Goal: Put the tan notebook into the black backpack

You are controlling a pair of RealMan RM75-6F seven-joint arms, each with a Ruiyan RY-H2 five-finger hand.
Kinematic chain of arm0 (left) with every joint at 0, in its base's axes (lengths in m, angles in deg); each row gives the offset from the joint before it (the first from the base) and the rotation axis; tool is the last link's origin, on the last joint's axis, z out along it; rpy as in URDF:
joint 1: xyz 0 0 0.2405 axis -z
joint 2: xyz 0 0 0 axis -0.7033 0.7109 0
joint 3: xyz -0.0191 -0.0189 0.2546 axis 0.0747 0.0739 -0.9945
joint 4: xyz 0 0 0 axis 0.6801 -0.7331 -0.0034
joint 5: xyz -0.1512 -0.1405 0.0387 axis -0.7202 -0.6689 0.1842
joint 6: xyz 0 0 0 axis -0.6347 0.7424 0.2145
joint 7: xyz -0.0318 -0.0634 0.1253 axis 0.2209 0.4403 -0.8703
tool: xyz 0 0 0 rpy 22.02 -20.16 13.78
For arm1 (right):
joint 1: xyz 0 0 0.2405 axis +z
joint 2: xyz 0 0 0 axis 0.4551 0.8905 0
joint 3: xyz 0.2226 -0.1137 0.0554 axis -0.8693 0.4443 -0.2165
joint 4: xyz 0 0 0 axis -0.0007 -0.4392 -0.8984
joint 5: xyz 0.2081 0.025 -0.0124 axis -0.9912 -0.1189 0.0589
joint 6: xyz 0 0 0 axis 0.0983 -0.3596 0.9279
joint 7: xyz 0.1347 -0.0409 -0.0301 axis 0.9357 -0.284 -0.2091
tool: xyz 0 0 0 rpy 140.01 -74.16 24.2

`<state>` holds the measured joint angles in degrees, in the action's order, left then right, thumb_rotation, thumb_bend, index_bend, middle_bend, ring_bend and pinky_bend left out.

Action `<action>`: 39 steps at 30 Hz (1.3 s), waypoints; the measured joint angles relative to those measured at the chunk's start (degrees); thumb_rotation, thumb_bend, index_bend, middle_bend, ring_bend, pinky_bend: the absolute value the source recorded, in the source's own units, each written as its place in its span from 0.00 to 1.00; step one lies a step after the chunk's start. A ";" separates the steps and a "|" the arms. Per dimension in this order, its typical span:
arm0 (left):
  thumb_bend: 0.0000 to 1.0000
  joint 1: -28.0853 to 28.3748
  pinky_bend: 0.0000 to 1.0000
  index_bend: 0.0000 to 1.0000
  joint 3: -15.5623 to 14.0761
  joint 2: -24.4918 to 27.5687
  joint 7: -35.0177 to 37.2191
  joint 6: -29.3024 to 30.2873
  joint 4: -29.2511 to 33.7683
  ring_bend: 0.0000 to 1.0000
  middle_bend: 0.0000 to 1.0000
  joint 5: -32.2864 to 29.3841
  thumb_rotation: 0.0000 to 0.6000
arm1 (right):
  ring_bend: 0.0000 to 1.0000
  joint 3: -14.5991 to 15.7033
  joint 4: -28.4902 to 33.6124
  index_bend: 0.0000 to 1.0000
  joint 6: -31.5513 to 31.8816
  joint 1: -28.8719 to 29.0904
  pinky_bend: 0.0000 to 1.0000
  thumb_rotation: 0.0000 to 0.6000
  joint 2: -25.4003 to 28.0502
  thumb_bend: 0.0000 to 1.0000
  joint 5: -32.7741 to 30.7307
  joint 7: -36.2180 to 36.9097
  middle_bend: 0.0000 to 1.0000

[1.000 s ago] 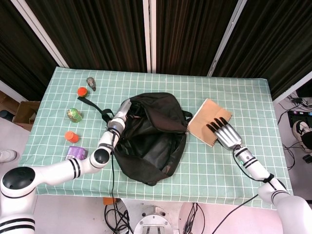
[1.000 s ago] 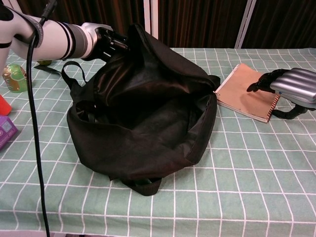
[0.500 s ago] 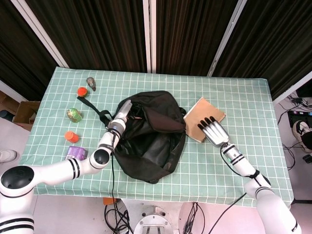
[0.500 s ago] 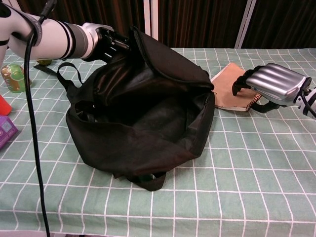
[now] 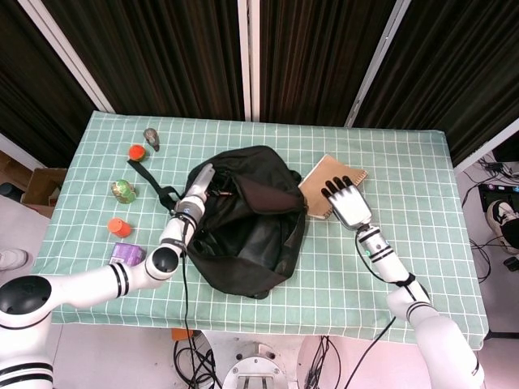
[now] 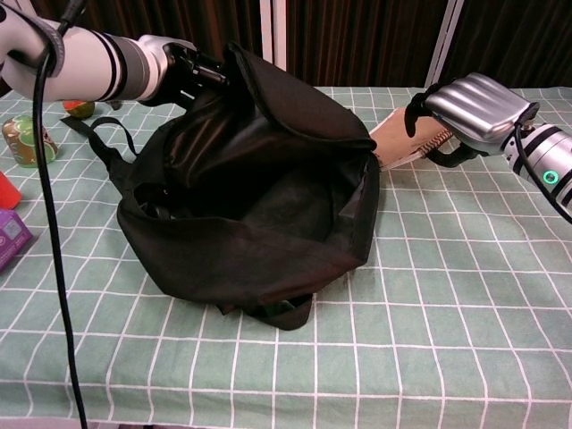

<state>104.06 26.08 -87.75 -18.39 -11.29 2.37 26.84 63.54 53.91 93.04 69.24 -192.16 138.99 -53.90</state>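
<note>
Right now, by label:
Backpack: the black backpack [image 5: 247, 219] sat mid-bench on the green checked cloth [image 5: 389, 162], mouth gaping wide toward the chest camera, flap thrown up at the back.
Inside the backpack: only dark lining showed in the chest view [image 6: 268, 201]; no contents could be made out.
Left hand: the left hand [image 6: 183, 71] gripped the backpack's upper rim at its far left corner and held the opening up.
Notebook: the tan notebook [image 5: 322, 185] lay just beside the backpack's right edge, outside it, one end tilted up off the bench in the chest view [image 6: 402, 143].
Right hand: the right hand [image 5: 345, 201] rested on top of the notebook, fingers curled over its edge and holding it.
Bench, left side: an orange cap, a round red-and-green object, a green drink can, a purple box [image 5: 128, 254] and a small grey object [image 5: 152, 139] stood well apart from the backpack.
Strap: a black strap [image 5: 154, 178] trailed leftward from the backpack.
</note>
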 measured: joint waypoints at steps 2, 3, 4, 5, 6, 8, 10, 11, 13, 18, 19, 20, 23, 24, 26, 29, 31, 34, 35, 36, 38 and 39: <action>0.46 0.11 0.72 0.67 0.06 0.10 0.03 0.04 -0.04 0.66 0.74 -0.28 1.00 | 0.30 -0.17 0.02 0.61 -0.18 0.45 0.45 1.00 -0.76 0.27 -0.32 -1.14 0.46; 0.46 0.16 0.72 0.67 0.06 0.14 0.02 0.03 -0.07 0.66 0.74 -0.39 1.00 | 0.33 -0.24 -0.04 0.67 -0.24 0.64 0.47 1.00 -1.09 0.28 -0.47 -1.44 0.49; 0.46 0.22 0.72 0.67 0.05 0.19 -0.01 0.01 -0.09 0.66 0.74 -0.52 1.00 | 0.35 -0.31 -0.23 0.70 -0.24 0.81 0.48 1.00 -1.39 0.28 -0.62 -1.65 0.52; 0.46 0.30 0.72 0.67 0.03 0.25 -0.07 0.01 -0.12 0.66 0.74 -0.68 1.00 | 0.38 -0.35 -0.46 0.76 -0.12 0.88 0.50 1.00 -1.54 0.29 -0.69 -1.75 0.55; 0.46 0.34 0.72 0.67 0.01 0.31 -0.10 0.06 -0.12 0.66 0.74 -0.77 1.00 | 0.41 -0.40 -0.70 0.80 0.03 0.90 0.52 1.00 -1.69 0.30 -0.79 -1.81 0.57; 0.46 0.35 0.72 0.67 0.00 0.42 -0.09 0.22 -0.07 0.66 0.74 -0.95 1.00 | 0.44 -0.50 -1.20 0.86 0.58 0.82 0.55 1.00 -1.93 0.33 -1.01 -1.72 0.61; 0.46 0.36 0.72 0.67 -0.08 0.57 -0.18 0.33 -0.02 0.66 0.74 -1.08 1.00 | 0.48 -0.45 -1.43 0.91 1.35 0.57 0.57 1.00 -1.92 0.37 -1.06 -1.11 0.65; 0.46 0.35 0.72 0.67 -0.10 0.70 -0.21 0.41 0.07 0.66 0.74 -1.15 1.00 | 0.49 -0.37 -1.48 0.93 1.81 0.43 0.58 1.00 -1.84 0.39 -1.01 -0.77 0.66; 0.46 0.30 0.72 0.67 -0.06 0.96 -0.20 0.49 0.31 0.66 0.74 -1.25 1.00 | 0.51 -0.01 -1.53 0.95 3.36 -0.02 0.59 1.00 -1.46 0.39 -0.70 0.02 0.68; 0.47 -0.14 0.72 0.67 0.66 2.28 0.49 0.18 1.85 0.66 0.74 -1.59 1.00 | 0.53 1.14 -0.95 0.99 9.79 -1.71 0.62 1.00 0.49 0.46 0.57 2.74 0.70; 0.47 -0.26 0.72 0.67 0.83 2.62 0.68 0.09 2.29 0.66 0.74 -1.63 1.00 | 0.54 1.45 -0.59 0.99 12.05 -2.25 0.63 1.00 1.21 0.47 0.97 3.65 0.70; 0.47 -0.45 0.72 0.67 1.07 3.12 0.95 -0.04 2.97 0.66 0.74 -1.71 1.00 | 0.54 1.70 -0.27 1.00 13.85 -2.67 0.63 1.00 1.79 0.48 1.31 4.31 0.71; 0.48 -1.05 0.72 0.67 1.66 4.60 1.79 -0.48 5.10 0.66 0.74 -2.04 1.00 | 0.55 2.59 1.13 1.00 20.43 -4.19 0.65 1.00 4.16 0.53 2.60 6.31 0.72; 0.48 -1.25 0.72 0.67 1.81 5.14 2.06 -0.66 5.83 0.66 0.74 -2.19 1.00 | 0.56 2.85 1.65 1.00 22.50 -4.66 0.65 1.00 4.97 0.55 3.01 6.74 0.72; 0.48 -1.64 0.72 0.67 2.03 6.49 2.58 -1.10 7.52 0.66 0.74 -2.71 1.00 | 0.56 3.42 3.18 1.00 27.34 -5.73 0.65 1.00 7.09 0.56 4.03 7.55 0.73; 0.48 -1.85 0.73 0.67 2.06 8.26 3.05 -1.78 9.36 0.66 0.74 -4.06 1.00 | 0.56 4.14 6.30 1.00 33.86 -6.98 0.66 1.00 10.21 0.56 5.65 8.22 0.73; 0.48 -1.75 0.73 0.67 1.96 9.09 3.18 -2.13 10.28 0.66 0.74 -4.88 1.00 | 0.56 4.72 9.28 1.00 37.39 -7.41 0.66 1.00 12.10 0.56 7.11 8.32 0.73; 0.48 -1.27 0.73 0.67 1.57 9.93 3.06 -1.80 11.37 0.66 0.73 -5.37 1.00 | 0.56 5.84 13.79 1.00 40.58 -7.52 0.66 1.00 14.42 0.55 9.77 7.47 0.73; 0.48 -1.07 0.73 0.67 1.42 10.23 2.99 -1.47 11.72 0.66 0.73 -5.56 1.00 | 0.56 6.20 15.19 1.00 41.18 -7.51 0.66 1.00 15.04 0.55 10.61 6.95 0.73; 0.48 -0.93 0.73 0.67 1.33 10.49 2.97 -1.25 11.95 0.66 0.73 -5.79 1.00 | 0.56 6.59 16.61 1.00 41.70 -7.50 0.66 1.00 15.65 0.55 11.43 6.37 0.73; 0.48 -0.59 0.73 0.67 1.23 11.05 2.98 -0.92 12.38 0.66 0.73 -6.35 1.00 | 0.56 7.47 20.02 1.00 42.68 -7.44 0.66 1.00 16.95 0.55 13.29 4.98 0.73; 0.48 -0.46 0.73 0.67 1.21 11.29 2.99 -0.81 12.54 0.66 0.73 -6.53 1.00 | 0.56 7.86 21.52 1.00 42.97 -7.38 0.66 1.00 17.44 0.55 14.11 4.37 0.73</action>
<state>103.60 27.30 -76.46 -15.40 -12.10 14.91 20.32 71.40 75.42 136.00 61.86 -174.72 153.10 -49.53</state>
